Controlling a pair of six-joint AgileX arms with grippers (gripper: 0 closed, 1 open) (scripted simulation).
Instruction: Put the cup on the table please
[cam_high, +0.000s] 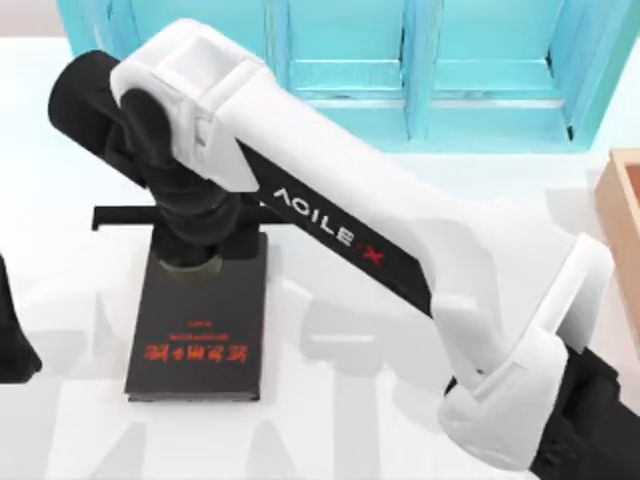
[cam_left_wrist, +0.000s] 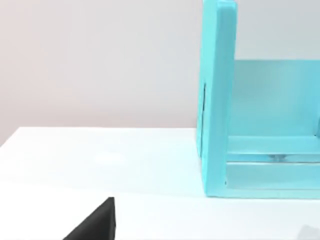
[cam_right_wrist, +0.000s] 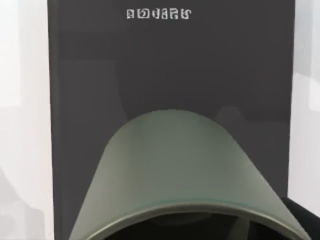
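Cup (cam_right_wrist: 185, 170) sits on the black book (cam_high: 200, 330) at the table's (cam_high: 340, 440) left; right gripper (cam_high: 188, 250) hangs over it, grip impossible to tell. Left arm (cam_high: 12, 340) parked far left.

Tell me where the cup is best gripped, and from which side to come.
Grip the cup across its round side wall near the rim, coming from above. It stands on the black book, handleless, so opposite wall sides are the likely purchase. The right gripper is right over it; the fingers' state is hidden.
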